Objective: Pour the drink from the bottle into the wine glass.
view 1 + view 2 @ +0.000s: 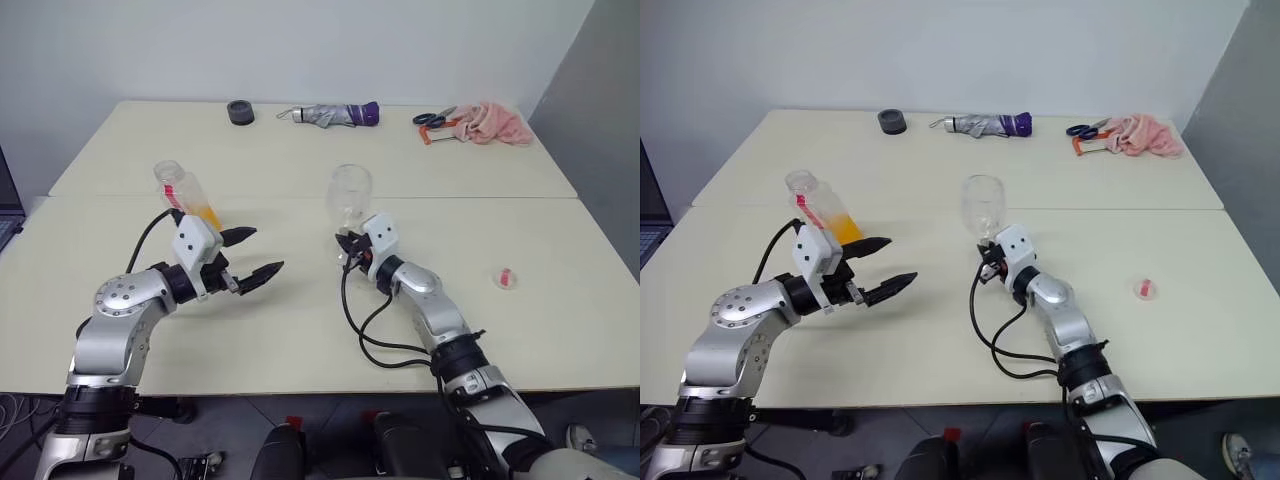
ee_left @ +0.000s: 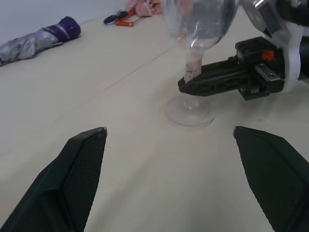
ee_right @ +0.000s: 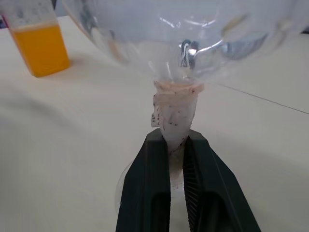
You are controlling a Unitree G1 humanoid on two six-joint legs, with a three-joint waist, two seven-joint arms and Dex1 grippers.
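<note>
The wine glass (image 1: pixel 350 188) stands near the middle of the table, its foot (image 2: pixel 189 112) on the surface and its bowl holding no liquid. My right gripper (image 3: pixel 170 141) is shut on the stem, which is wrapped in a pinkish sleeve (image 3: pixel 175 113). The bottle (image 1: pixel 184 192) stands uncapped at the left, with the orange drink (image 3: pixel 42 48) in its lower part. My left gripper (image 1: pixel 263 250) hovers open in front of the bottle, nothing between its fingers, pointing towards the glass. A small red-and-white cap (image 1: pixel 506 278) lies to the right.
Along the far edge lie a black roll (image 1: pixel 240 112), a folded grey-and-purple umbrella (image 1: pixel 330 115), scissors (image 1: pixel 435 120) and a pink cloth (image 1: pixel 495 123). A seam (image 1: pixel 480 198) joins the two tabletops. A black cable (image 1: pixel 375 340) loops beside my right arm.
</note>
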